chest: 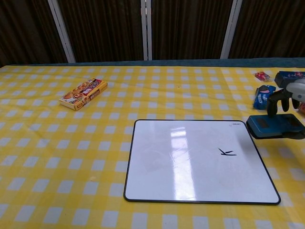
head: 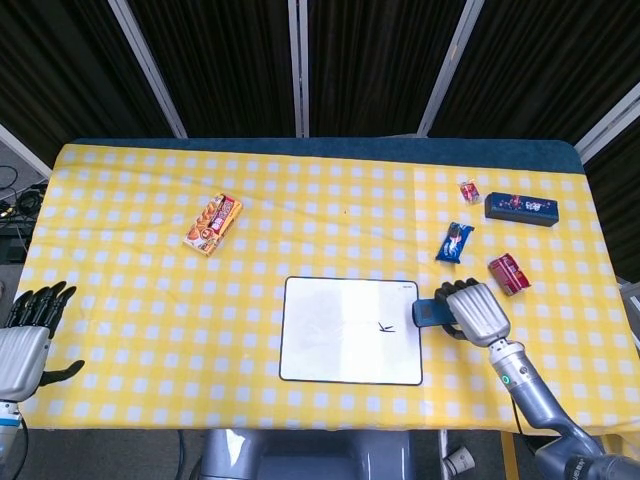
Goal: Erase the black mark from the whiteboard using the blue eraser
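Fingers of my right hand (head: 478,312) clasp blue eraser (chest: 275,127) at whiteboard (head: 330,330) right edge; black mark (head: 386,326) lies leftward; left hand (head: 28,335) far, empty.

The blue eraser (chest: 275,126), a flat rectangular block, is held level in the right hand (head: 477,312). The whiteboard (chest: 190,162), bearing the black mark (chest: 227,152), lies flat just left of that hand.

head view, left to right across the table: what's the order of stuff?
left hand → snack box → whiteboard → black mark → blue eraser held by the right hand. The packets at far right overlap those in left-right position, so I left them out.
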### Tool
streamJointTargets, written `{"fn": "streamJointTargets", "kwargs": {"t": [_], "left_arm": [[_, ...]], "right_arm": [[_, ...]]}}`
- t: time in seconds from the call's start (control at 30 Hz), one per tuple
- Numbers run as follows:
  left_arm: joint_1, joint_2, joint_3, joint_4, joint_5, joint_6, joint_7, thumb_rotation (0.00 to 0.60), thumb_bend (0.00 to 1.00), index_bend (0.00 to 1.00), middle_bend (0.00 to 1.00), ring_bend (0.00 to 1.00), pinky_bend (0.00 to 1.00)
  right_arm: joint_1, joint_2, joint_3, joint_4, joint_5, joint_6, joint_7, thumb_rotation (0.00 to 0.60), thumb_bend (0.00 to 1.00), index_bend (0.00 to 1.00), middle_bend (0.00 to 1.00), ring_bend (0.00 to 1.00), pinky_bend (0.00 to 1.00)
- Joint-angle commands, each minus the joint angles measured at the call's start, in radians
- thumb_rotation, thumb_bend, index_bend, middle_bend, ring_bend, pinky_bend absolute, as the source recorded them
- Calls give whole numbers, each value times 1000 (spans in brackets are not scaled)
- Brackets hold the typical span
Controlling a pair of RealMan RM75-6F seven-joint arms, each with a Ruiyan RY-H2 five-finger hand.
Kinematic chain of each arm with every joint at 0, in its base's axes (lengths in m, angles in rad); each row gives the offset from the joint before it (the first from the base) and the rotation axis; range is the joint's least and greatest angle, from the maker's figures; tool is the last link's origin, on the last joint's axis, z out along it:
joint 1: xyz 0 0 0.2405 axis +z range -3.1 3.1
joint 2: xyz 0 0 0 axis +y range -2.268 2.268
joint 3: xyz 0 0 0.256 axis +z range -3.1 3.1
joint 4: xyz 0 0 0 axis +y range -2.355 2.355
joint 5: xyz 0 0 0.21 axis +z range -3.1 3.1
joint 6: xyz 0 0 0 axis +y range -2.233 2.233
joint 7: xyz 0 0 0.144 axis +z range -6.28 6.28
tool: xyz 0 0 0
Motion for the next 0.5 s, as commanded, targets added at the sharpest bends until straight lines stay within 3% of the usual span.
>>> {"fn": "streamJointTargets", "kwargs": {"t": [0.03,0.3,0.5], "left_arm": [[-4,0,-3,4,-8,-6,-5,600,0,0,0,0,0],[-11,4,-13,17,-34,-20,-22,600,0,0,0,0,0],[-10,8,-11,17,-34,-17,-31,600,0,0,0,0,0]], "right_arm": [[61,-16,32,-57,42,-80,-78,600,249,484,536,442,453],[136,-100,65,-27,150,-178,-200,600,252,484,536,443,462],[139,-123,58,-18,194,-187,-214,600,255,486,538,447,462]]}}
